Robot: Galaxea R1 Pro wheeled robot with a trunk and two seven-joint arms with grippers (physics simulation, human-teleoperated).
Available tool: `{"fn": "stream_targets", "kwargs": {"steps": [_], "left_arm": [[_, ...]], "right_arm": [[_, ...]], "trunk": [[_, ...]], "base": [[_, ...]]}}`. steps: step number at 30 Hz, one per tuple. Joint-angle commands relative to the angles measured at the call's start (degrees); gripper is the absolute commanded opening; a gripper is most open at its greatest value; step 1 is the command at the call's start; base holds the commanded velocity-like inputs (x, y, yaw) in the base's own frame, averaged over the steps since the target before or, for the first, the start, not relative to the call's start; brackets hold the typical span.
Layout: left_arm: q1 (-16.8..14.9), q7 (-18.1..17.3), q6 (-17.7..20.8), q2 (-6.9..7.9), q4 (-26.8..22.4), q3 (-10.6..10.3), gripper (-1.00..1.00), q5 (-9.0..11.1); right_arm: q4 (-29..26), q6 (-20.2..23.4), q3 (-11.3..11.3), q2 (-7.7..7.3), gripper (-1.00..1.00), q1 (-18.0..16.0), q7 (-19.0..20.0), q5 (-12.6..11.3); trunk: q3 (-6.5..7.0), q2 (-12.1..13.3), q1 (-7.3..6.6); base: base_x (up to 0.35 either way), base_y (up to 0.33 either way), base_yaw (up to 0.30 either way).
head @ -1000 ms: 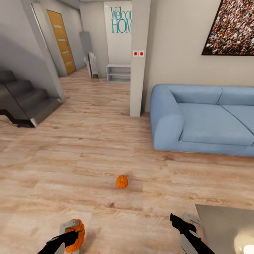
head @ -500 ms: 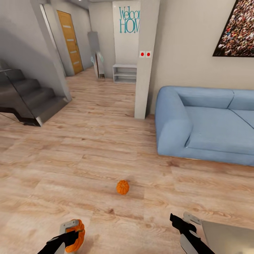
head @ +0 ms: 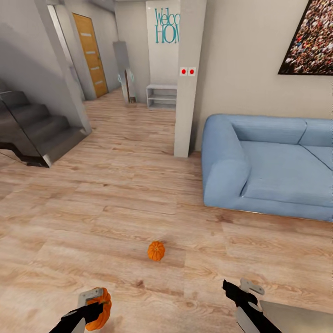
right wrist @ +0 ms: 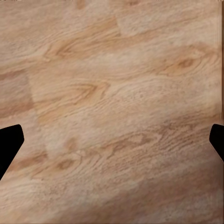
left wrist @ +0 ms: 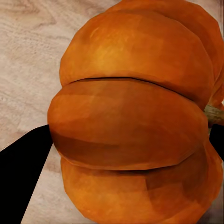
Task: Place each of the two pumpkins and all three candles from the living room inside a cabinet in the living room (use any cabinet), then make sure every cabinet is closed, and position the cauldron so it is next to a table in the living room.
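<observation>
A small orange ribbed pumpkin (head: 156,250) lies on the wood plank floor a short way ahead of me, between my two arms. My left gripper (head: 95,307) is shut on a second pumpkin (head: 102,305), held low at the near left. In the left wrist view this pumpkin (left wrist: 130,121) bulges between the black fingers (left wrist: 23,161). My right gripper (head: 236,293) hangs open at the near right, and the right wrist view shows only floor planks between its fingertips (right wrist: 9,140). The candles, cabinet and cauldron are out of view.
A blue sofa (head: 268,162) stands at the right against the wall, beside a pale pillar (head: 187,78). Dark stairs (head: 32,129) rise at the left. A grey table corner (head: 300,319) juts in at the near right. A hallway with a white shelf (head: 162,96) lies beyond.
The camera has turned and moved forward, so the floor pumpkin now sits lower in the head view. Both grippers hold the same pose, the left still gripping its pumpkin.
</observation>
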Motion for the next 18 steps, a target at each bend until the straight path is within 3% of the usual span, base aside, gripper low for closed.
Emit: {"fn": "stream_targets", "kwargs": {"steps": [1,13,18], "left_arm": [[0.0,0.6,0.2,0.08,-0.2,-0.5,-1.0,0.5],[0.0,0.6,0.2,0.08,-0.2,-0.4,-1.0,0.5],[0.0,0.6,0.2,0.08,-0.1,-0.5,-1.0,0.5]], "right_arm": [[0.0,-0.3,0.5,-0.07,1.0,0.0,-0.3,-0.6],[0.0,-0.3,0.5,-0.07,1.0,0.0,-0.3,-0.3],[0.0,-0.3,0.5,-0.07,1.0,0.0,-0.4,-0.2]], "trunk": [[-0.04,0.0,0.0],[-0.04,0.0,0.0],[-0.04,0.0,0.0]], "base": [[0.003,-0.228,0.0],[0.077,-0.037,0.003],[0.123,-0.139,0.115]]}}
